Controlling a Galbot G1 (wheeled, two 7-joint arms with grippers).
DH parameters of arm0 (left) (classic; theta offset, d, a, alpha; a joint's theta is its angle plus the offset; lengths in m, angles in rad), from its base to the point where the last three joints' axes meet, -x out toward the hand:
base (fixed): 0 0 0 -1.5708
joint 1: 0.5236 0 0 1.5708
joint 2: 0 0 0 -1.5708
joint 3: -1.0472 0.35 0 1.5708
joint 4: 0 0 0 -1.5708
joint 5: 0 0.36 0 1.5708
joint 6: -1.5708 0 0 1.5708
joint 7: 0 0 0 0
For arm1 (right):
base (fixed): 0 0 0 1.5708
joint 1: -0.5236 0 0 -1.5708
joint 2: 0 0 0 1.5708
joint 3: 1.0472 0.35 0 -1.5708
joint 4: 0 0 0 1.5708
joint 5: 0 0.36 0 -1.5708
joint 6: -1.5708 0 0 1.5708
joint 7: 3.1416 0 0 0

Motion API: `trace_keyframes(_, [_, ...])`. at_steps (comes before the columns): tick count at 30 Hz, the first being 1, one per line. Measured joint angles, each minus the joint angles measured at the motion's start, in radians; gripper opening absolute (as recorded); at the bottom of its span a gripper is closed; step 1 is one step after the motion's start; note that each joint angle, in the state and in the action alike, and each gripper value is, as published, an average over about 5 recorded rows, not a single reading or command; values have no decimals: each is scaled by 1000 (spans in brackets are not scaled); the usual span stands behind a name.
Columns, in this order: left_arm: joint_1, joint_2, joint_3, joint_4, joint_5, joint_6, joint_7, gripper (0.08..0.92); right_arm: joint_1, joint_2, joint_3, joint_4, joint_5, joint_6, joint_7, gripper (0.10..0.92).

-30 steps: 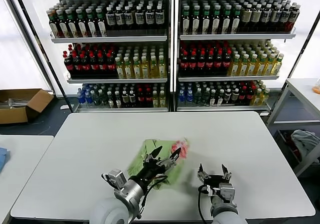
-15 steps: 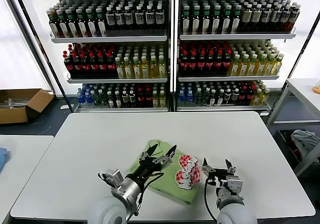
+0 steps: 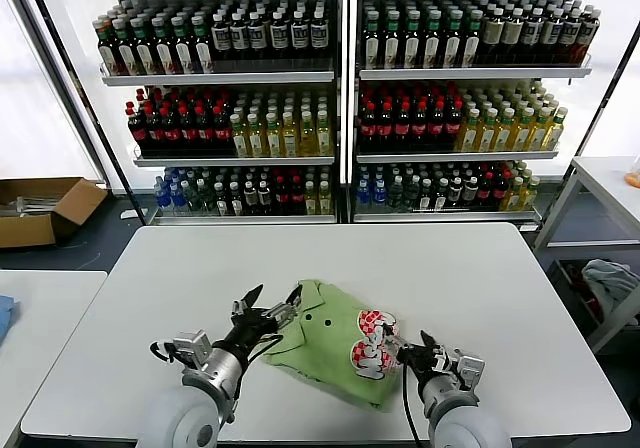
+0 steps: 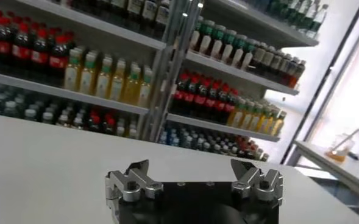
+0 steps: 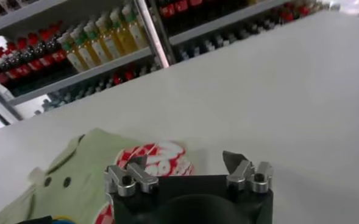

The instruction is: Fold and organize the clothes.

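You are looking at the polo shirt (image 3: 335,343) lying on the white surface (image 3: 480,278) in a loose, partly folded heap, collar and small dark buttons toward your left arm, the red-and-white chest print turned up on the side nearest your right arm. A second ago the shirt was a crumpled bundle under the left gripper; since then it has been opening out across the surface, the print swinging round into plain sight, and both arms have been shifting: the left gripper (image 3: 268,313) has been drawing away to the left and is now hovering just at the collar edge, jaws spread wide and holding nothing, as its wrist view, showing only bare surface between the fingers, bears out. The right gripper (image 3: 412,353) has been closing in from the right and is now sitting just beside the print, jaws still apart with part of the print showing between them in its wrist view, though it seems to be starting to narrow. I am reading this as a release and re-approach: the shirt is flatter than before but not yet neatly folded, its near edge still rumpled, so you are probably lining up fresh grasps at collar and print side for the next fold
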Motion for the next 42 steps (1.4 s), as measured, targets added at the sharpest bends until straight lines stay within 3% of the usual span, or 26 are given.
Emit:
trace_keyframes(7, [21,5,-46,-18,11,13,-17,823,-16,1,-41,-1,110,-1,65,595])
trace_keyframes(14, [27,15,-67,-25,9,26,-26,823,-16,7,-61,-4,157,1,110,513])
trace_keyframes(28, [24,17,-97,-30,-13,33,-38,823,39,-39,-41,-37,85,-8,110,133])
trace_keyframes(37, [28,6,-103,-43,-19,35,-43,823,118,-152,15,-127,-125,-7,-4,111])
trace_keyframes(42, [34,2,-103,-46,-19,36,-44,823,160,-188,41,-206,-267,-3,-86,217])
